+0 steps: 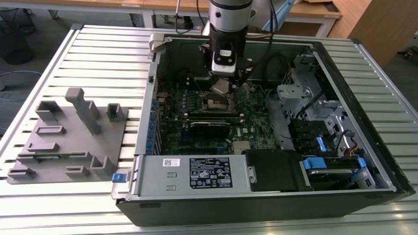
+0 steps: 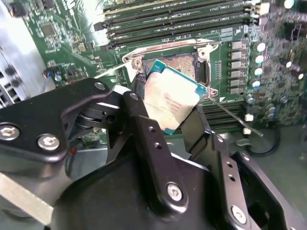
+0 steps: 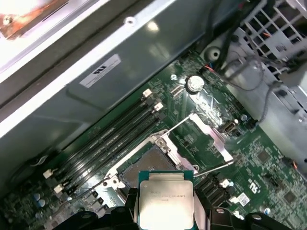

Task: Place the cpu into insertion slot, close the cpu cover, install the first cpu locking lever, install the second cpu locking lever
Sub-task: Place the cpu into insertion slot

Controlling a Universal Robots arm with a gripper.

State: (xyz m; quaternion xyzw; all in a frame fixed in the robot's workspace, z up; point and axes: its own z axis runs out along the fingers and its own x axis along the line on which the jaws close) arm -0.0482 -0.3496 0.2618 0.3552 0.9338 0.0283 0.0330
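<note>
The slatted counter [image 1: 98, 49] carries an open computer case [image 1: 365, 147], and the green motherboard [image 1: 173, 132] lies flat on the case's floor. I reach down into the case from above, directly over the insertion slot [image 3: 146, 165].

My gripper [image 2: 168, 115] is pinching the cpu [image 2: 170, 98] by two opposite edges, one finger on each side, with the silver-grey top facing the wrist cameras. In the second wrist view the chip hangs over the slot at a slant rather than level with it. As far as I can judge it is not seated yet.

The slot's dark centre is bare. The cpu cover [image 3: 211, 136] is swung open to one side of the slot, and the two thin locking levers [image 3: 211, 167] stand released beside it, so nothing blocks the way down.

I judge the step in hand to be the placing. Doing it well means bringing the chip's edges square with the slot's rim, getting it level, and matching its notches and marked corner. The descent should be straight and slow, with no sideways sliding and no pressing, since the contacts in the slot bend easily. I should let go only once all four edges sit inside the rim.
</note>
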